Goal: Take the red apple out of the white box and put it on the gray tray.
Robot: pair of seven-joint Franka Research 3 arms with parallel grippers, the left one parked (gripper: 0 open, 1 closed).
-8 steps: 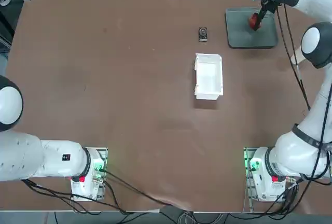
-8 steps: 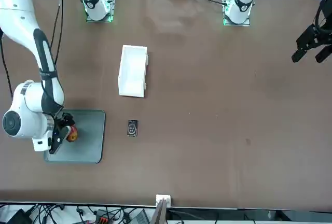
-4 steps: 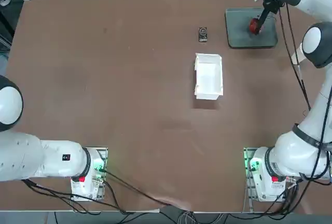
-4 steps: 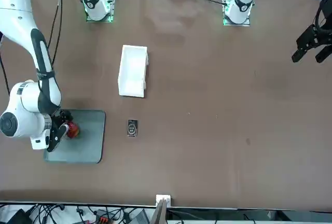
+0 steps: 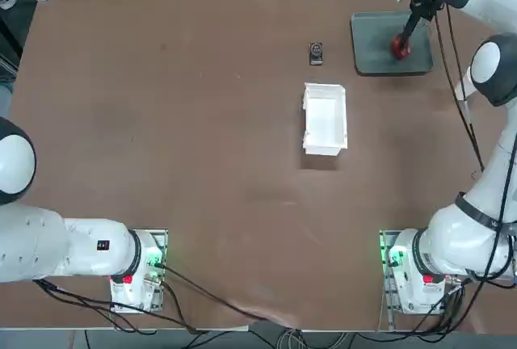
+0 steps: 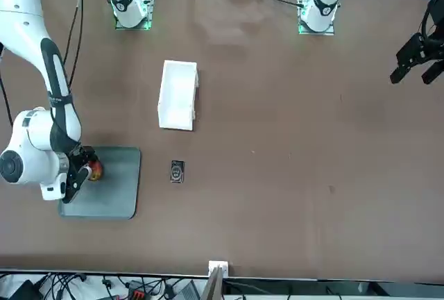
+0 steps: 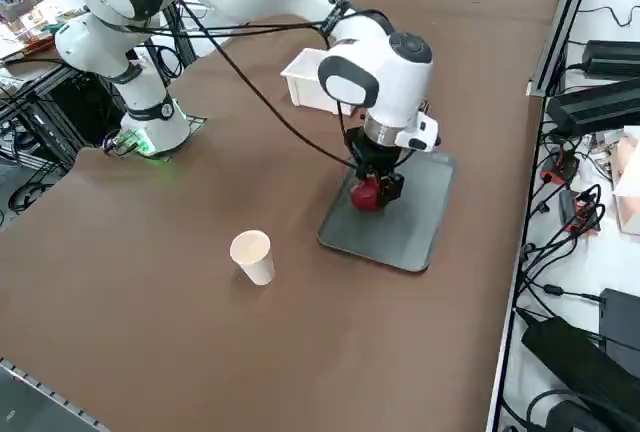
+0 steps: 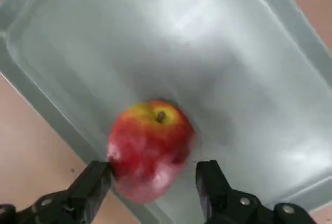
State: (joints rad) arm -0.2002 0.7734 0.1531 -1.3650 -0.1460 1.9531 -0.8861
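Apple: the red apple point(image 8: 150, 149) lies on the gray tray point(image 8: 244, 94), stem end up, with a yellow patch around the stem. In the top view the apple point(image 5: 401, 47) sits toward the right part of the tray point(image 5: 376, 54); in the front view it point(image 6: 96, 170) is near the tray's point(image 6: 111, 199) left edge.
Right gripper: the right gripper point(image 8: 155, 180) hangs just over the tray, pointing down at the apple. From the side it point(image 7: 378, 190) stands straight above the fruit point(image 7: 365, 193).
Fingers: spread wide, one on each side of the apple. One finger point(image 8: 93, 180) sits right against the fruit's side, and I cannot tell whether it touches; the other shows a clear gap. The apple rests on the tray, not gripped.
Tray: it lies at the far right corner of the counter point(image 5: 202, 163), flat, low rim all round point(image 7: 400, 242).
White box: the white box point(image 5: 325, 119) stands near the middle of the counter, well apart from the tray, open top up, nothing visible inside point(image 6: 177, 95).
Other things: a small black item point(image 5: 316, 52) lies between box and tray, just beside the tray's left edge. A white paper cup point(image 7: 252, 256) stands upright on the counter, near the tray.
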